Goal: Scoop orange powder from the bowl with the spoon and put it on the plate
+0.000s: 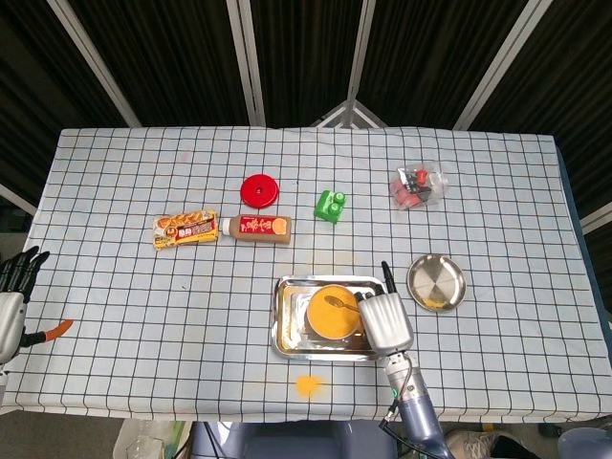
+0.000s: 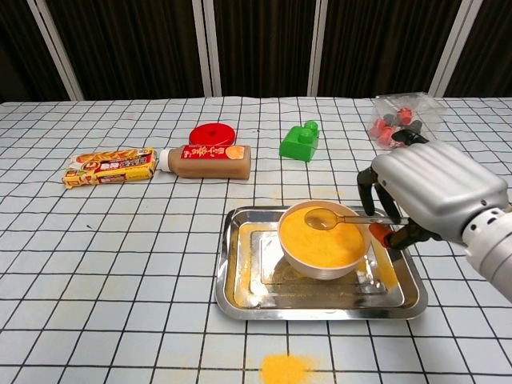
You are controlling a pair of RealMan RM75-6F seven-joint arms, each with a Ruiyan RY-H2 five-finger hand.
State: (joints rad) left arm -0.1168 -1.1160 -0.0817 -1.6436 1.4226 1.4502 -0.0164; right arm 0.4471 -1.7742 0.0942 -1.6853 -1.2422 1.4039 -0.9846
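Spoon [image 2: 330, 216]: clear plastic, thin handle, oval scoop just above the orange powder [image 2: 322, 238] at the bowl's far rim, some powder in the scoop. Right hand [image 2: 428, 192] holds it, dark fingers [image 2: 365, 190] clenched on the handle, silver ribbed shell on the back. Bowl [image 2: 323, 264]: round, pale, filled with fine matte powder, just left of the fingers. It sits in a rectangular polished steel tray [image 2: 240, 296] dusted with orange. Plate [image 1: 436, 282]: round, bare metal, small orange patch at its near edge, right of the fingers, apart from the tray. Loose powder pile [image 2: 287, 369] on the checked cloth of the desk [image 2: 120, 264], nearer than the tray. Left hand [image 1: 13, 287] at the desk's left edge, dark fingers spread, released.
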